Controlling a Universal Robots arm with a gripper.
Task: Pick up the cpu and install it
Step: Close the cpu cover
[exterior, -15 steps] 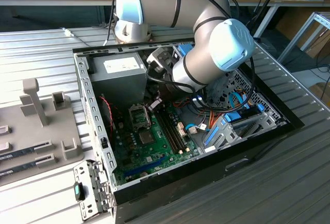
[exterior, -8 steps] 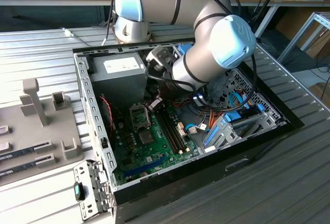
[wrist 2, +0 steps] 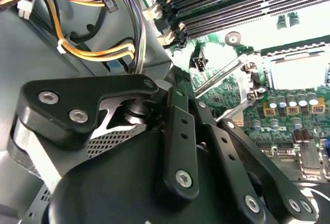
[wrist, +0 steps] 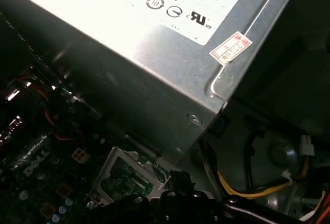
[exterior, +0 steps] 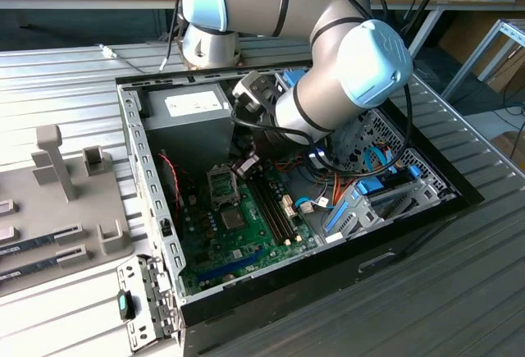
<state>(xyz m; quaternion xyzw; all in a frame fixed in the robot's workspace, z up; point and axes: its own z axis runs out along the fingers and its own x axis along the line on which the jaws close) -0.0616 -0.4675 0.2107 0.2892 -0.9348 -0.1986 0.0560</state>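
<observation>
Hand down inside the computer case, over the socket

We see the arm reaching into the open computer case, which lies on the bench. The hand hangs low over the green board, just beside the open socket frame and close below the grey power-supply box.

In the second wrist view the black links of the hand take up the foreground. Beyond them lies the socket, its metal frame hinged up, with a pale bright square inside it. We cannot tell whether that square is the chip or the bare socket. The hand is closed and carries nothing.

In the first wrist view the power-supply box looms close, and the socket frame sits on the board beneath its edge. Yellow and orange wires run beside it.

On the exterior view's left a grey holder tray rests on the bench.
</observation>
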